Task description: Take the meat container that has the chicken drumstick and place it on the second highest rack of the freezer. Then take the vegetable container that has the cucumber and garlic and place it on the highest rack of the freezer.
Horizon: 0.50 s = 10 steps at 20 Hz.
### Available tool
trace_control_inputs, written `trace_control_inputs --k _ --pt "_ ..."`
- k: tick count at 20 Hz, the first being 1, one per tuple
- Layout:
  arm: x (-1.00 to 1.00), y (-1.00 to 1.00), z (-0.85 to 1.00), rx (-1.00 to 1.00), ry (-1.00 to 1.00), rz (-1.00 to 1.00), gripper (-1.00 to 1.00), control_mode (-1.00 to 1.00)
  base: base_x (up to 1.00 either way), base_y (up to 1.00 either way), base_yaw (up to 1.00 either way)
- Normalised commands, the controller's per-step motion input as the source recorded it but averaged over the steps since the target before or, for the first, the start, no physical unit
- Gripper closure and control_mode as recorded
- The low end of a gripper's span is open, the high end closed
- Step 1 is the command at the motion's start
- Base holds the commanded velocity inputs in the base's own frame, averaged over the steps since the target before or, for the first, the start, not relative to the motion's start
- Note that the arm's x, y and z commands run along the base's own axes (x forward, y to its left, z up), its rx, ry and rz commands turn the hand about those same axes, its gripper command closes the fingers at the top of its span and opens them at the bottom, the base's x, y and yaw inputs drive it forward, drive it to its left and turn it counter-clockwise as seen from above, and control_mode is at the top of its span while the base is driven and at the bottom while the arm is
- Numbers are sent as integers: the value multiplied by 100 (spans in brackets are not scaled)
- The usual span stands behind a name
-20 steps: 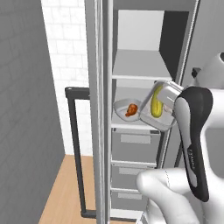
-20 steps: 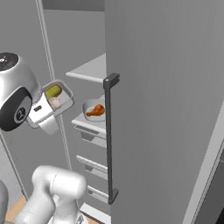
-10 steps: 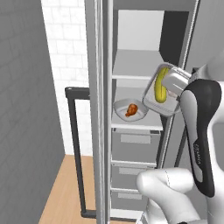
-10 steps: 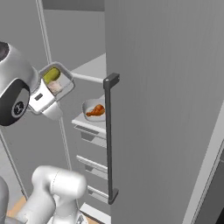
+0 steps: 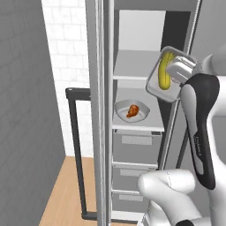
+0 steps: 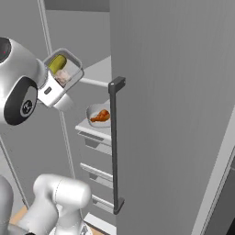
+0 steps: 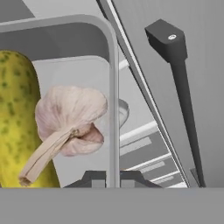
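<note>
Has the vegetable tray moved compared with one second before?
Yes. The tray has risen, from beside the drumstick dish to the shelf above.

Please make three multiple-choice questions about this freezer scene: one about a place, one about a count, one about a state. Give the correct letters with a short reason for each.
1. Where does the meat container stand?
A. on a freezer shelf just above the drawers
B. on the floor
C. on the uppermost shelf

2. How many food items lie in the vegetable container?
A. one
B. two
C. four

3. What is the state of the gripper?
A. open and free
B. shut on the vegetable container
C. shut on the chicken drumstick

Answers: 1 A, the dish sits on the shelf directly over the grey drawers. 2 B, the hand view shows the cucumber and the garlic. 3 B, the tray's rim runs down between the fingertips.
</note>
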Motion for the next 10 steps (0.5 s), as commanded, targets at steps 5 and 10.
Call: trace_control_inputs --k 5,10 --pt "44 -5 2 -3 -7 0 100 -100 0 0 0" --pt "49 2 0 -2 -10 -6 100 -100 0 0 0"
